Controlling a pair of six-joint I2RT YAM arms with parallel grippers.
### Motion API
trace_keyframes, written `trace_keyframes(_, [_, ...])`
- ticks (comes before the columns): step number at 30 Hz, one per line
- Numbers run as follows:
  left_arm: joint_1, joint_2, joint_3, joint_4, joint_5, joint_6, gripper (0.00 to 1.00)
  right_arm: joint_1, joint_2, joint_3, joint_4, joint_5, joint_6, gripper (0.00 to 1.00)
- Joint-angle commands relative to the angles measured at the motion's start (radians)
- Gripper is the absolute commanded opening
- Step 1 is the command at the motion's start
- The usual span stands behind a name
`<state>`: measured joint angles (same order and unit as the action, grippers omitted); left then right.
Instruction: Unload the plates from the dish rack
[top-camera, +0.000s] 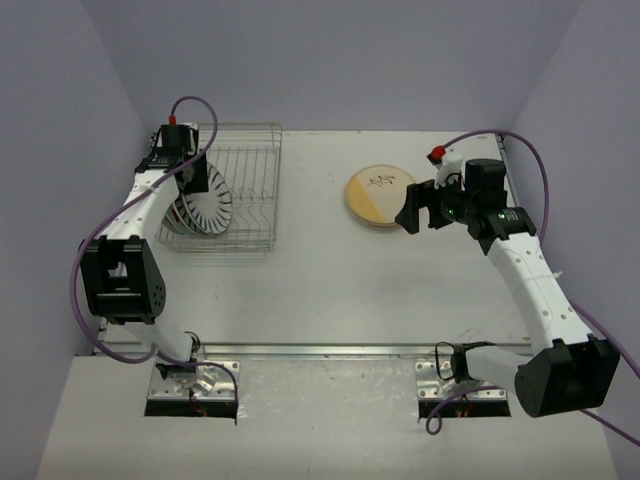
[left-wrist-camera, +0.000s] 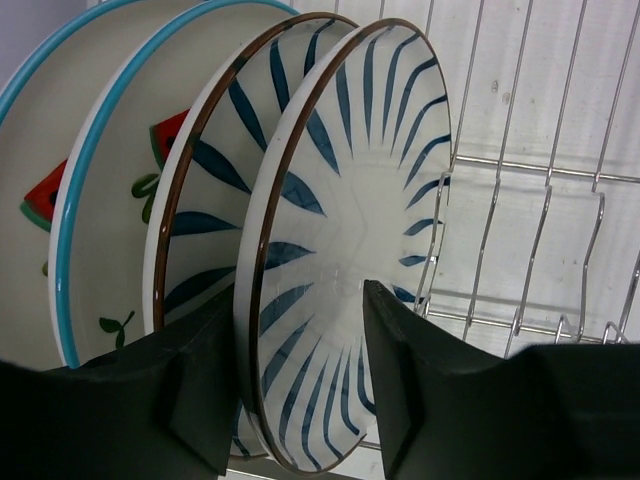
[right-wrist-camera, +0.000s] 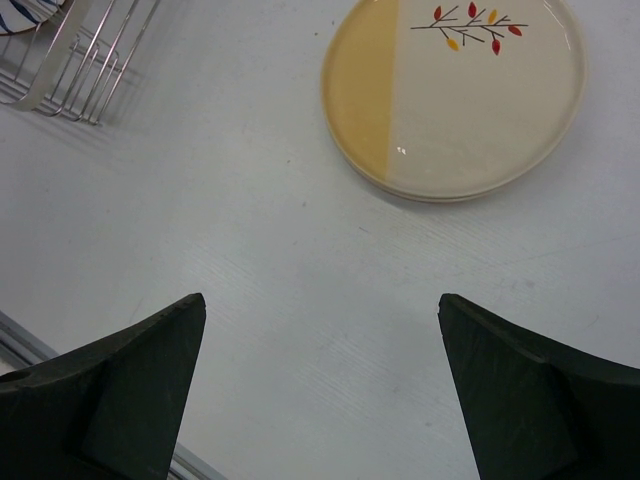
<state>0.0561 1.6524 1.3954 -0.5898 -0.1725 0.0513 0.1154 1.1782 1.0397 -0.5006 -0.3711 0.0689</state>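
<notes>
The dish rack (top-camera: 250, 190) stands at the far left and holds several upright plates (top-camera: 205, 205). In the left wrist view the front two are white with dark blue radial stripes (left-wrist-camera: 350, 190), and behind them are two blue-rimmed plates with red wedges (left-wrist-camera: 110, 210). My left gripper (left-wrist-camera: 298, 292) is closing, one finger on each side of the front striped plate's lower rim. A tan and cream plate with a sprig (right-wrist-camera: 460, 90) lies flat on another plate at the table's middle right. My right gripper (right-wrist-camera: 322, 300) is open and empty above the bare table, just short of that stack.
The right half of the rack (left-wrist-camera: 540, 200) is bare slot wires. A corner of the rack (right-wrist-camera: 70, 60) shows in the right wrist view. A metal rail (top-camera: 330, 350) runs along the table's near edge. Purple cables loop off both arms.
</notes>
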Motion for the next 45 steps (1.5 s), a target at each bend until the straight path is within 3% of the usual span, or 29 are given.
trace_keyframes(1, [0.005, 0.014, -0.027, 0.044, 0.116, -0.021, 0.42, -0.002, -0.009, -0.004, 0.042, -0.014, 0.003, 0.99])
trace_keyframes(9, [0.005, -0.002, -0.007, 0.037, 0.15, -0.041, 0.06, -0.002, -0.012, -0.018, 0.051, -0.024, 0.007, 0.99])
trace_keyframes(11, [0.005, -0.014, 0.013, 0.027, 0.151, -0.042, 0.01, -0.002, -0.011, -0.014, 0.05, -0.027, 0.012, 0.99])
trace_keyframes(30, [0.004, -0.123, 0.392, -0.155, 0.19, -0.013, 0.0, -0.002, 0.028, 0.028, 0.072, -0.071, 0.069, 0.99])
trace_keyframes(33, [0.005, -0.169, 0.403, -0.158, 0.318, -0.03, 0.0, -0.002, 0.029, 0.023, 0.111, -0.125, 0.104, 0.99])
trace_keyframes(38, [0.005, -0.24, 0.366, -0.148, 0.636, -0.146, 0.0, -0.002, 0.045, 0.011, 0.219, -0.354, 0.22, 0.99])
trace_keyframes(42, [0.005, -0.276, 0.257, -0.087, 1.032, -0.257, 0.0, 0.001, 0.087, -0.001, 0.367, -0.474, 0.392, 0.99])
trace_keyframes(45, [-0.003, -0.314, 0.135, 0.006, 1.161, -0.316, 0.0, 0.022, 0.13, 0.012, 0.461, -0.536, 0.516, 0.99])
